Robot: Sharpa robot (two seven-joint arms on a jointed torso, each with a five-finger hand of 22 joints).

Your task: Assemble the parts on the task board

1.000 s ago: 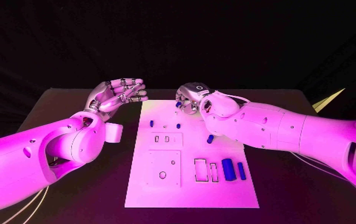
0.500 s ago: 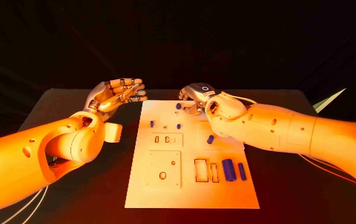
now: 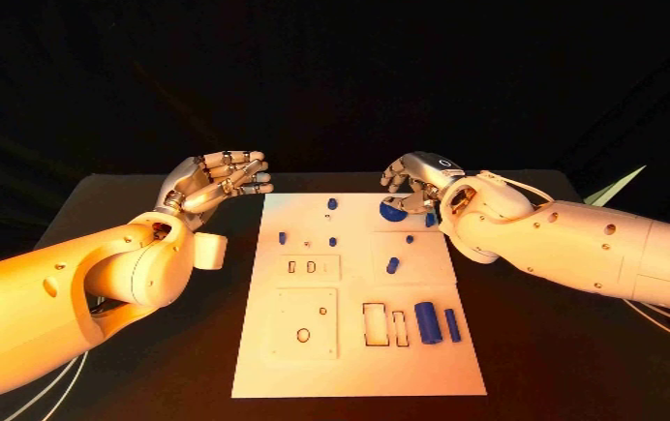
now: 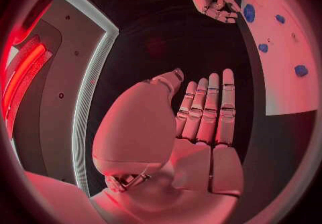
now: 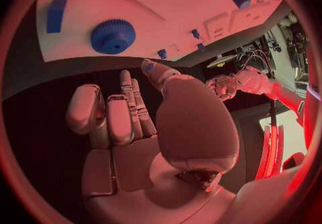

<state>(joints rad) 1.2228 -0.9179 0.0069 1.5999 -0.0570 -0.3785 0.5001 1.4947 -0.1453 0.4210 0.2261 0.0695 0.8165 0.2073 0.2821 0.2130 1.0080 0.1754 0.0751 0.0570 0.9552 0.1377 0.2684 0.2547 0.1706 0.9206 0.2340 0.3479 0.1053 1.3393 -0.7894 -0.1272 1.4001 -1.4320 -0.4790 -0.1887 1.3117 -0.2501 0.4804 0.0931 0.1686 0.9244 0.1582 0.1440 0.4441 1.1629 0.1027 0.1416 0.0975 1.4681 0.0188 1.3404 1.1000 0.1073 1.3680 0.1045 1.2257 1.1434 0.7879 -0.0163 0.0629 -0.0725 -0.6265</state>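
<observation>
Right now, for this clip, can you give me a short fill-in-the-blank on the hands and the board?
1. The round toothed blue gear lies on the white ____.
2. The hand nearest the gear is the ____ hand.
3. The left hand, beside the board, holds ____.
4. The two long blue bars lie near the board's ____ edge, on the robot's right.

Missing words: board; right; nothing; near

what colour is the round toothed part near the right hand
Blue. The gear shows best in the right wrist view, lying on the white task board.
</observation>
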